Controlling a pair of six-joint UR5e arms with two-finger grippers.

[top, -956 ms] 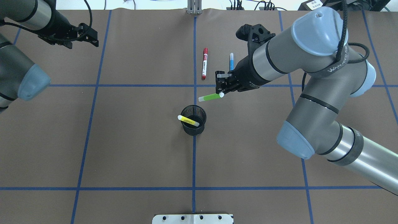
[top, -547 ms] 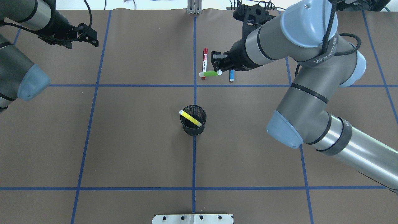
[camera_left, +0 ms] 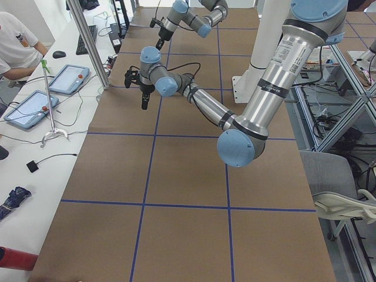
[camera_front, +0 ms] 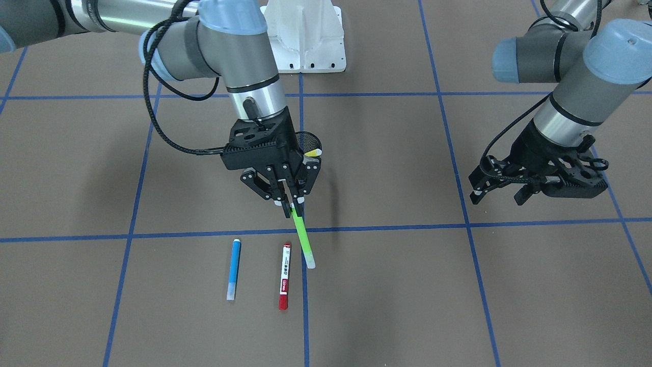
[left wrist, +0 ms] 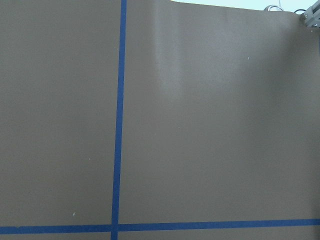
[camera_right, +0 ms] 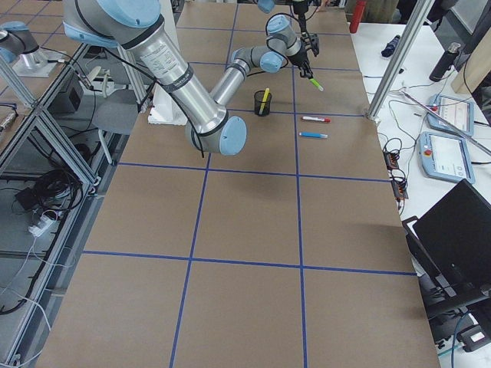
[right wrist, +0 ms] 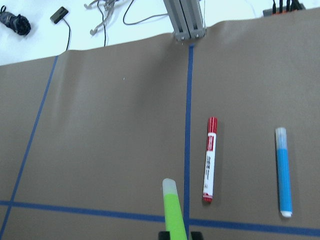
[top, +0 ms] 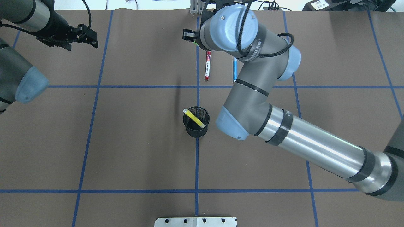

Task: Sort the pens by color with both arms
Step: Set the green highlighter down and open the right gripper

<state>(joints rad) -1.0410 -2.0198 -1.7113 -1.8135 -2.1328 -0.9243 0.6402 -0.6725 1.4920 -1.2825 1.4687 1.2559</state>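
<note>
While aloft near the red pen (camera_front: 284, 276), green pen (camera_front: 303, 238) tight in the right hand (camera_front: 293, 202).

Four pens are counted (blue pen (camera_front: 234, 267), red pen (camera_front: 284, 275), green pen (camera_front: 302, 237), yellow pen (top: 194, 119)), with one mesh cup (top: 196, 131) and two arms (left arm (top: 19, 72), right arm (top: 300, 138)).

On the brown, blue-gridded table (top: 142, 142), near the operators' edge, red pen (camera_front: 284, 275) and blue pen (camera_front: 233, 269) side by side; mesh cup (top: 195, 130) mid-table; white plate (top: 195, 222) at robot's edge.
</note>
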